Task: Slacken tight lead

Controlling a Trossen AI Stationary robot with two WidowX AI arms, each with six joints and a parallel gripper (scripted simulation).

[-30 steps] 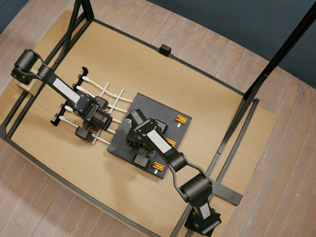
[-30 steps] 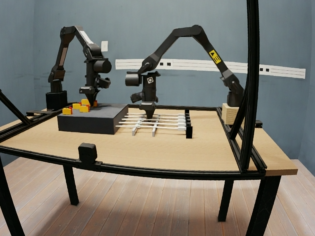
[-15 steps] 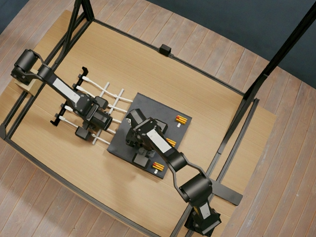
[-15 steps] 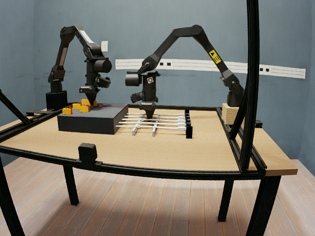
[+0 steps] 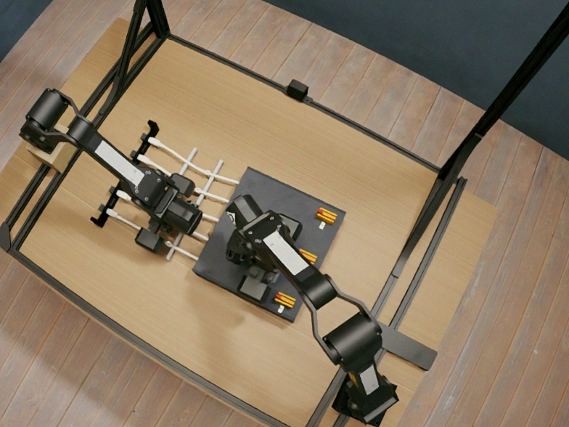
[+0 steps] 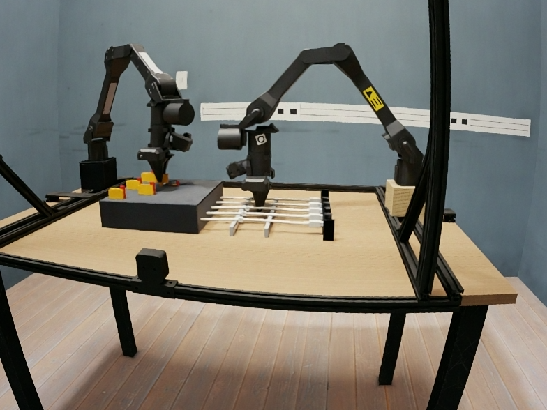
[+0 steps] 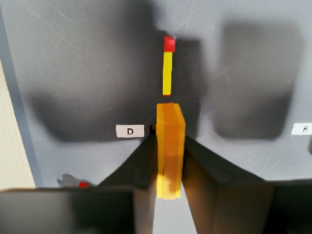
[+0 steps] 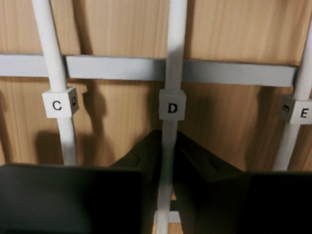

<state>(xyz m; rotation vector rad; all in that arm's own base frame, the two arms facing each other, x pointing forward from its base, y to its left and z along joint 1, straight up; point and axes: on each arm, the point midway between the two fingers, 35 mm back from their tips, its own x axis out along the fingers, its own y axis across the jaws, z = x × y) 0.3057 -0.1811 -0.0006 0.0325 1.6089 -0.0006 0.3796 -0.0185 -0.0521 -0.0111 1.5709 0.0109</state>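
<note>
Right wrist: gaps flanking lead D [image 8: 177, 32]
</note>
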